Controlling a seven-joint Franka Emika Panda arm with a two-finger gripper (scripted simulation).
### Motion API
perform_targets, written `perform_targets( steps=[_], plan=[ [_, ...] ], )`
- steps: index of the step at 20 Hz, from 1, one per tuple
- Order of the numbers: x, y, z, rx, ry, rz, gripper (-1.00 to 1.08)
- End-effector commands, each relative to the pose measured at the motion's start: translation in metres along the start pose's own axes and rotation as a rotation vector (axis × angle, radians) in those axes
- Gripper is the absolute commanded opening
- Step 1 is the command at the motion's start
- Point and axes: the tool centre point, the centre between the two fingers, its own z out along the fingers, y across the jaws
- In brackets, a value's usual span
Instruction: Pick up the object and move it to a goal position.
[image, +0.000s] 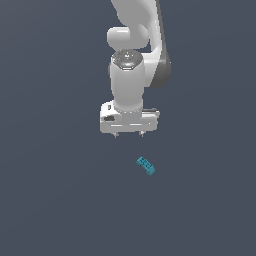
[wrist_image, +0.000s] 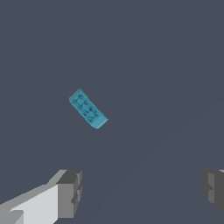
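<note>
Between the widely spread fingers of the end effector (image: 129, 134) nothing is held; it hangs above the dark counter (image: 50, 200). Toward five o'clock from it in the exterior view lies the teal-blue studded brick (image: 145, 166), well apart and lying askew. It looks light, rigid and smooth-sided, so likely a bit slippery. Best gripped across its long flat sides near the middle, away from the sloped end.
</note>
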Motion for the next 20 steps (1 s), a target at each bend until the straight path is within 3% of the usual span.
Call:
perform_targets(
  steps=[1, 20],
  plan=[
    [0.0, 0.0, 0.0, 0.0, 0.0, 0.0, 1.0],
    [0.001, -0.015, 0.022, -0.018, -0.023, -0.067, 1.0]
  ],
)
